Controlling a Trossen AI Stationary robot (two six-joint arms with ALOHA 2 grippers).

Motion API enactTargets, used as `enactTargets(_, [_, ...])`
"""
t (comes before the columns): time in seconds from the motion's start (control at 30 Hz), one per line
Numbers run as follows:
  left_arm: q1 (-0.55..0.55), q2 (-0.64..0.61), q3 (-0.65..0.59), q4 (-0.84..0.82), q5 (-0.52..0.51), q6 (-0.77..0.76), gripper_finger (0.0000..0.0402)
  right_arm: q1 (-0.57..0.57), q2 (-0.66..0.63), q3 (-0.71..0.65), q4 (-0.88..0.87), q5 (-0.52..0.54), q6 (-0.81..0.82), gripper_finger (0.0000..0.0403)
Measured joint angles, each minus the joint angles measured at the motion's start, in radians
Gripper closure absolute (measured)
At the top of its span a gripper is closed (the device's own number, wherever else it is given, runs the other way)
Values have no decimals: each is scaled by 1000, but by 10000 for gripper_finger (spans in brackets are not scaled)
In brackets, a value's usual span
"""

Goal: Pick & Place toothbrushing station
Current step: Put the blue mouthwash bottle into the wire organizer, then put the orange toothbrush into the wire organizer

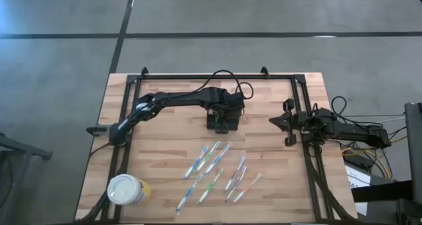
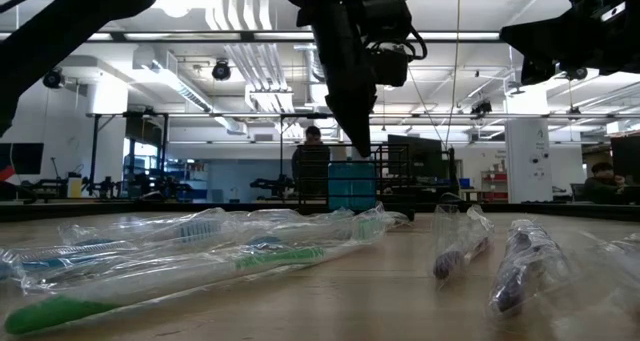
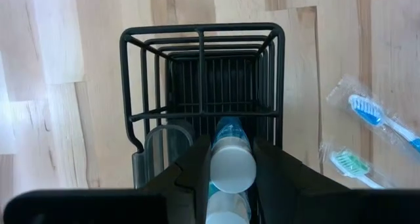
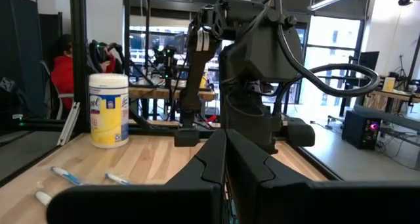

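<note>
Left tool (image 3: 233,159) gripping tube (image 3: 231,165) over caddy (image 3: 203,79)

Grey concrete floor (image 1: 264,14), ceiling striplights (image 2: 240,61), workshop benches (image 2: 150,186) behind.

Caddy (image 3: 200,73): thin black wire, coated and slightly glossy; the tube (image 3: 231,161) at its rim looks like smooth plastic with a matt white cap. Table (image 1: 165,146): pale wood in joined strips, smooth and matt. Toothbrushes (image 2: 200,251): plastic, sealed in clear, crinkled, shiny wrappers; tub (image 4: 109,110): yellow plastic, glossy label.
</note>
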Motion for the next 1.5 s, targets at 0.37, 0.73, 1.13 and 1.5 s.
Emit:
enactTargets(0.37, [0, 3, -1, 4, 4, 2, 250, 0, 0, 0, 0, 0, 0, 394])
enactTargets(0.73, [0, 2, -1, 4, 5, 3, 234, 0, 0, 0, 0, 0, 0, 394])
enactTargets(1.13, [0, -12, -3, 0, 4, 25, 234, 0, 0, 0, 0, 0, 0, 394])
enactTargets(1.5, [2, -37, -2, 8, -18, 57, 230, 0, 0, 0, 0, 0, 0, 394])
